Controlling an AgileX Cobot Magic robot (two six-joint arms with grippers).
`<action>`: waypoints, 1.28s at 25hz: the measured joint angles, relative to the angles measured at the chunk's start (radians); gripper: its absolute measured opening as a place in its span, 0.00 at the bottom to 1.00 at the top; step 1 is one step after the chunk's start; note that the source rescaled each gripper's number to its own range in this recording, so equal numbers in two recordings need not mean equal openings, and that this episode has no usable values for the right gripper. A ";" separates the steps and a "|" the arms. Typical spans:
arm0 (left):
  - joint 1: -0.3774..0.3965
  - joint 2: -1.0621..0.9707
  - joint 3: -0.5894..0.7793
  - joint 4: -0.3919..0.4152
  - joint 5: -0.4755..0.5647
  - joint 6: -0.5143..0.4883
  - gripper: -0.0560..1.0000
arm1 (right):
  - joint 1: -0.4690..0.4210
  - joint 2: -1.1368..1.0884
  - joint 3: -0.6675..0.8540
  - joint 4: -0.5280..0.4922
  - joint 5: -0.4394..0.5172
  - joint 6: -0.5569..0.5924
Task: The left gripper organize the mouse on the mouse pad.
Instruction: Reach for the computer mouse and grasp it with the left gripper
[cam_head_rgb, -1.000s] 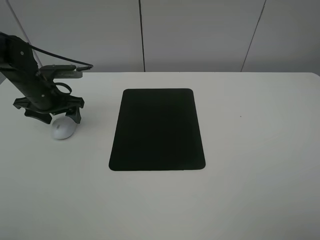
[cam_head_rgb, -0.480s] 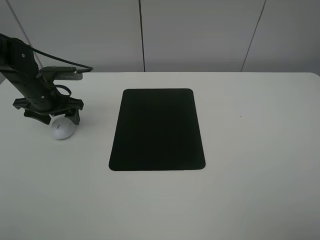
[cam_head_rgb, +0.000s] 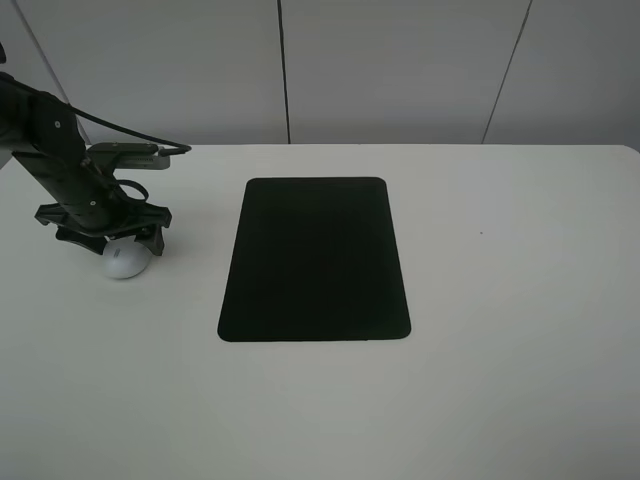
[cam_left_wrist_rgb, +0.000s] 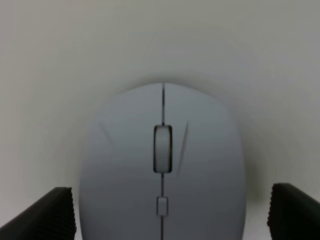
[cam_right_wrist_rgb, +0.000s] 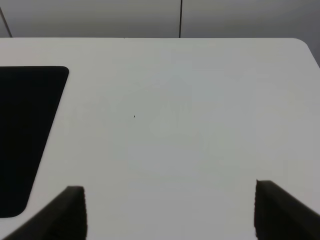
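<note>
Left gripper (cam_head_rgb: 112, 238): It hangs low, right over the mouse, at the left side of the worktop. Its two fingers (cam_left_wrist_rgb: 50, 215) are spread wide, one on each side of the mouse, with a gap on both sides. It is not squeezing anything. I think the fingers are spread so the mouse can fit between them.

Mouse (cam_head_rgb: 125, 262): It is small and white. It lies flat on the bare worktop with its wheel up, left of the mouse pad and apart from it. It is not on the pad yet. It sits in the middle between the fingers, so a squeeze should catch both sides evenly.

Mouse pad (cam_head_rgb: 315, 260): It is big and black and lies flat in the middle of the worktop (cam_head_rgb: 500, 300). Nothing is on it, so there is lots of room for the mouse.

Right gripper (cam_right_wrist_rgb: 175, 212): Its fingers are spread wide with nothing between them. It waits over the bare right part of the worktop, out of the way, since this job belongs to the left gripper.
</note>
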 joint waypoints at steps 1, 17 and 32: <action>0.000 0.000 0.000 0.000 -0.002 0.001 1.00 | 0.000 0.000 0.000 0.000 0.000 0.000; 0.000 0.011 0.012 -0.009 -0.026 0.008 1.00 | 0.000 0.000 0.000 0.000 0.000 0.000; 0.000 0.011 0.032 -0.009 -0.029 0.011 0.05 | 0.000 0.000 0.000 0.000 0.000 0.000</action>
